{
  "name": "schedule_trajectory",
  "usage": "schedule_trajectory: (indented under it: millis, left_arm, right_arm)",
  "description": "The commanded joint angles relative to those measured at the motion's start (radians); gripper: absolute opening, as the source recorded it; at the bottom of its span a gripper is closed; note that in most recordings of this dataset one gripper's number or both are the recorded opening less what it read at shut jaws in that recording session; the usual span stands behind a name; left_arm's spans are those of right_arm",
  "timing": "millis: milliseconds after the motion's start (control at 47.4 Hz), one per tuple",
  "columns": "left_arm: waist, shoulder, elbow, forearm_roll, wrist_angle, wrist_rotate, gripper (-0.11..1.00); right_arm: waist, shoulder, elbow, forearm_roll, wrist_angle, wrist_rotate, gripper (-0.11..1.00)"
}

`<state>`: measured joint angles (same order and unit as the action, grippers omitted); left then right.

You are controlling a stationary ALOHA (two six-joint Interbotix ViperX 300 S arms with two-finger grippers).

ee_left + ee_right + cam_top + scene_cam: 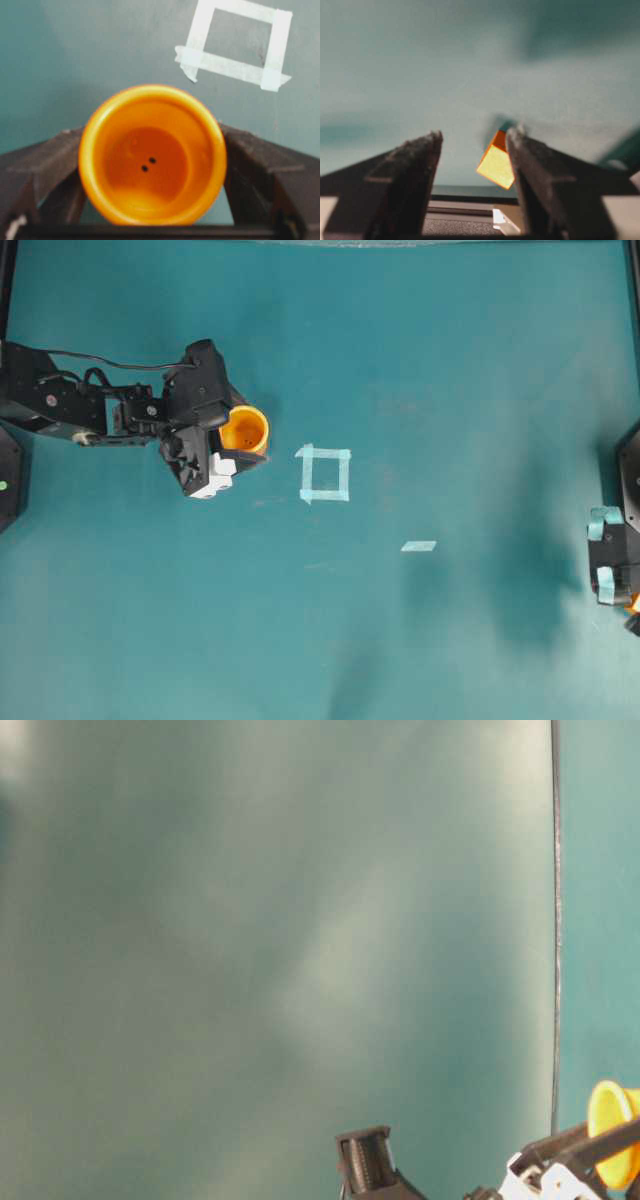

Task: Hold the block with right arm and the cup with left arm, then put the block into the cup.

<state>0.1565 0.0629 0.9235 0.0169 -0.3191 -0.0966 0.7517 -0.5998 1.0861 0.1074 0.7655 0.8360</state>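
Note:
The yellow-orange cup is held off to the left in the overhead view, between the fingers of my left gripper, the untaped arm. In the left wrist view the cup fills the space between both dark fingers, its mouth facing the camera and its inside empty. It also shows in the table-level view. My right gripper, with blue tape, sits at the right edge of the overhead view. The tiny orange block is tilted against the right finger; the other finger stands apart from it.
A pale tape square lies right of the cup and shows in the left wrist view. A single tape strip lies further right. Black frame parts border the table's left and right edges.

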Motion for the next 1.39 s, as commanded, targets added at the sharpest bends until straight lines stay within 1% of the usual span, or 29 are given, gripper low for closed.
schedule_trajectory:
  millis: [0,169,359,485,633,781,886,992,1076,1181,1371]
  left_arm:
    - [-0.003,0.003,-0.017,0.003,-0.009,0.002,0.8]
    - [-0.003,0.025,-0.017,0.003,-0.008,-0.002,0.69]
    - [-0.005,0.025,-0.02,0.003,-0.025,-0.002,0.69]
    - [-0.025,0.026,-0.031,0.003,-0.041,-0.002,0.69]
    - [-0.058,0.032,-0.067,0.003,-0.034,-0.002,0.69]
    - [-0.087,0.034,-0.127,0.003,-0.008,-0.005,0.69]
    - [-0.1,0.041,-0.181,0.003,0.037,-0.014,0.69]
    - [-0.107,0.055,-0.236,0.003,0.1,-0.012,0.69]
    - [-0.117,0.072,-0.278,0.003,0.153,-0.002,0.69]
    - [-0.124,0.087,-0.31,0.003,0.198,0.003,0.69]
    - [-0.132,0.095,-0.325,0.003,0.212,0.005,0.69]
  right_arm:
    - [0.006,-0.003,-0.009,-0.008,-0.005,0.002,0.58]
    - [0.006,-0.003,-0.008,-0.009,-0.005,0.002,0.58]
    - [0.012,-0.003,-0.003,-0.009,0.002,0.003,0.58]
    - [0.017,-0.003,0.015,-0.005,-0.002,0.015,0.58]
    - [0.031,-0.003,0.048,-0.003,-0.005,0.091,0.58]
    - [0.077,-0.003,0.061,-0.005,-0.031,0.176,0.58]
    - [0.103,0.0,0.064,-0.006,-0.063,0.244,0.58]
    - [0.109,0.014,0.069,-0.008,-0.071,0.293,0.58]
    - [0.114,0.038,0.077,-0.008,-0.074,0.324,0.58]
    - [0.115,0.064,0.081,-0.009,-0.077,0.347,0.58]
    - [0.115,0.089,0.089,-0.009,-0.074,0.383,0.58]
